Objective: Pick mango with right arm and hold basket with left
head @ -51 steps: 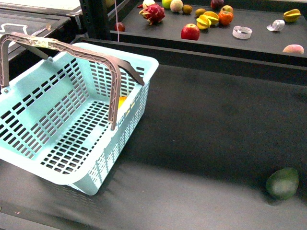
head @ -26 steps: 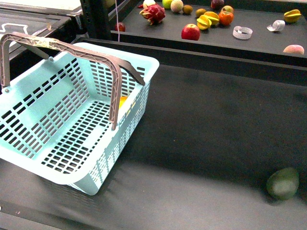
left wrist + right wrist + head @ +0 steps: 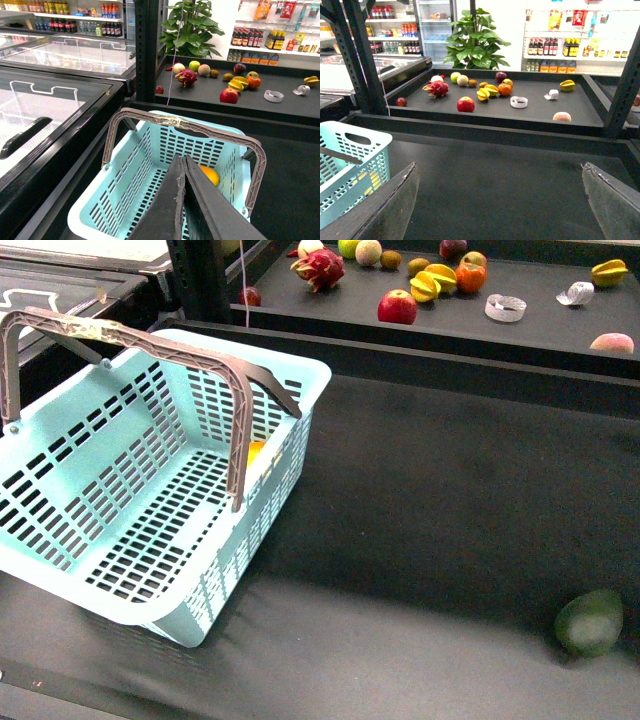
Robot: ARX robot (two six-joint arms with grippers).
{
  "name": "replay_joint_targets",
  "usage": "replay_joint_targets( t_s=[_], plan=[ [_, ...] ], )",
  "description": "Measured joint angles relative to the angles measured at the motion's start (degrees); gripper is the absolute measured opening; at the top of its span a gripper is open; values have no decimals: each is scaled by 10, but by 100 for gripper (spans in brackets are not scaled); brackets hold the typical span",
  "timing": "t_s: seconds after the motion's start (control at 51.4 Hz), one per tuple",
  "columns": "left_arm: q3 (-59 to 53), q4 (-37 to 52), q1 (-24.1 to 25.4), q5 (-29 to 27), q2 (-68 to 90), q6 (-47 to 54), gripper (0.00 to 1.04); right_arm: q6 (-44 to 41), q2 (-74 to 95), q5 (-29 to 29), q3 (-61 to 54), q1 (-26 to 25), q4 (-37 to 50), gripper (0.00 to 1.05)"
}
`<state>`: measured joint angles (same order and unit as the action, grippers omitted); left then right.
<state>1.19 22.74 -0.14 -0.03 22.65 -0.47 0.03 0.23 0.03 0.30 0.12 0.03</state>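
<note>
Gaping right tool (image 3: 500, 200), empty.

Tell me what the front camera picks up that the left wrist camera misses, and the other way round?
Only the front view shows the dark green fruit lying on the black mat, far from the basket; neither arm appears there.

Only the left wrist view shows the left end effector, its fingers pressed together above the basket, plus glass freezer lids and a potted plant.

Both show the turquoise basket with its handles raised, the mango inside against a wall, and the fruit shelf behind, including a red apple.
</note>
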Motion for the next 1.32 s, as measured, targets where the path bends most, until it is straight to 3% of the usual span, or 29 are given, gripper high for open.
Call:
replay_joint_targets(
  t_s=[0.544,0.642,1.322],
  plan=[
    [0,-127,0,0,-128,0,4,0,0,0,0,0,0,97],
    [0,-220,0,0,-206,0,4,0,0,0,0,0,0,97],
    [0,-226,0,0,-224,0,4,0,0,0,0,0,0,97]
  ],
)
